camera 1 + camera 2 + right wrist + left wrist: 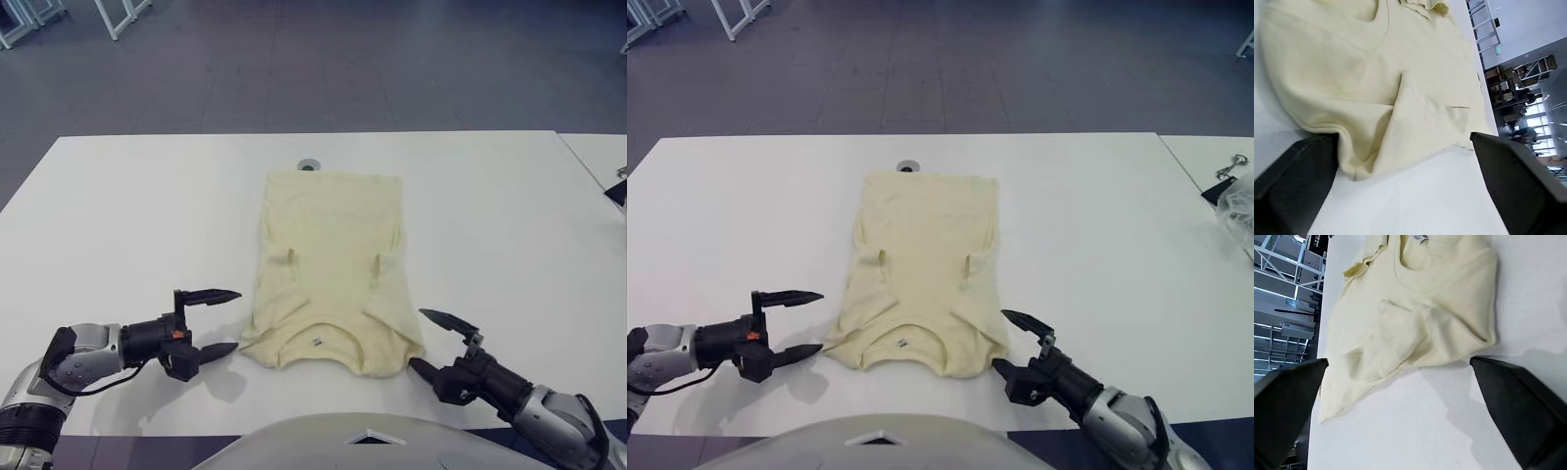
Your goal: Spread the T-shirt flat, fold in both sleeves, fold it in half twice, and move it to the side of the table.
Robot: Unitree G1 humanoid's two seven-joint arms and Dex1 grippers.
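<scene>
A pale yellow T-shirt (pixel 328 269) lies on the white table (pixel 118 215), collar toward me, both sleeves folded in over the body. My left gripper (pixel 217 321) stands open just left of the shirt's near left shoulder corner, nothing between its fingers. My right gripper (pixel 434 341) is open at the near right shoulder corner, its lower fingertip close to the cloth edge. The left wrist view shows the shirt (pixel 1415 308) between its dark fingers (pixel 1518 406). In the right wrist view the folded shoulder (pixel 1371 98) lies between that gripper's fingers (pixel 1293 181).
A small round metal grommet (pixel 309 165) sits in the table just beyond the shirt's hem. A second table with a bag and clip (pixel 1229 191) stands at the right. Bare tabletop stretches on both sides of the shirt.
</scene>
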